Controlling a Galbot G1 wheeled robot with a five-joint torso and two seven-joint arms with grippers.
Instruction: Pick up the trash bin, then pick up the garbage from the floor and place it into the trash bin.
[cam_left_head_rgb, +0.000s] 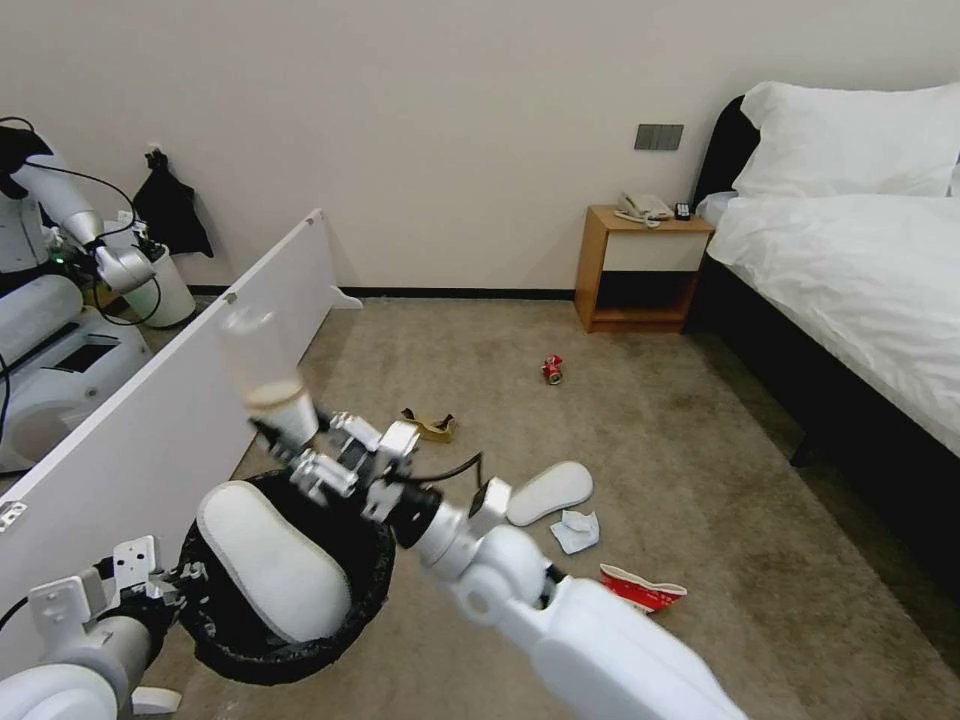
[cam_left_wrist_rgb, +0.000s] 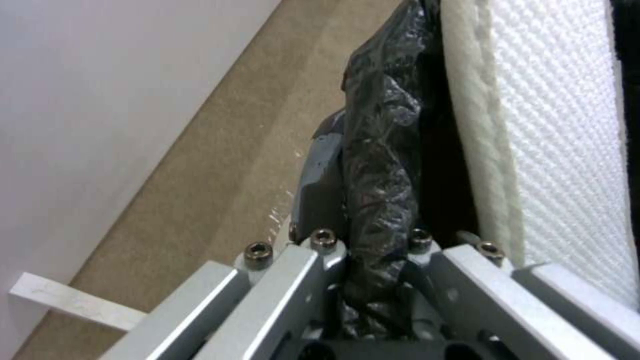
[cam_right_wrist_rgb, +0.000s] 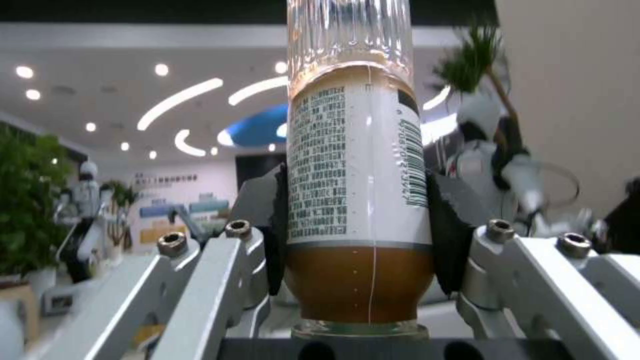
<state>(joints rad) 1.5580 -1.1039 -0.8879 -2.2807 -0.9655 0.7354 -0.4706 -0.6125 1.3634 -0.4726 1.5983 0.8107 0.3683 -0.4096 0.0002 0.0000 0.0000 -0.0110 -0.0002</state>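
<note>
My left gripper (cam_left_head_rgb: 170, 585) is shut on the near rim of the trash bin (cam_left_head_rgb: 290, 662), a round bin with a black bag folded over its edge. In the left wrist view the fingers (cam_left_wrist_rgb: 313, 200) pinch that bag rim (cam_left_wrist_rgb: 380, 165) beside a white slipper (cam_left_wrist_rgb: 560, 150). This slipper (cam_left_head_rgb: 270, 560) lies inside the bin. My right gripper (cam_left_head_rgb: 300, 440) hangs by the bin's far edge, shut on a clear bottle (cam_left_head_rgb: 262, 360) with a white label (cam_right_wrist_rgb: 357, 190). On the carpet lie another slipper (cam_left_head_rgb: 550, 492), a tissue (cam_left_head_rgb: 576, 531), a red-white carton (cam_left_head_rgb: 642, 588), torn cardboard (cam_left_head_rgb: 432, 425) and a red can (cam_left_head_rgb: 552, 369).
A long white board (cam_left_head_rgb: 170, 420) stands along my left. Behind it are another robot (cam_left_head_rgb: 60, 300) and a cream bucket (cam_left_head_rgb: 165, 290). A wooden nightstand (cam_left_head_rgb: 640, 270) sits by the far wall, and a bed (cam_left_head_rgb: 860, 280) fills the right side.
</note>
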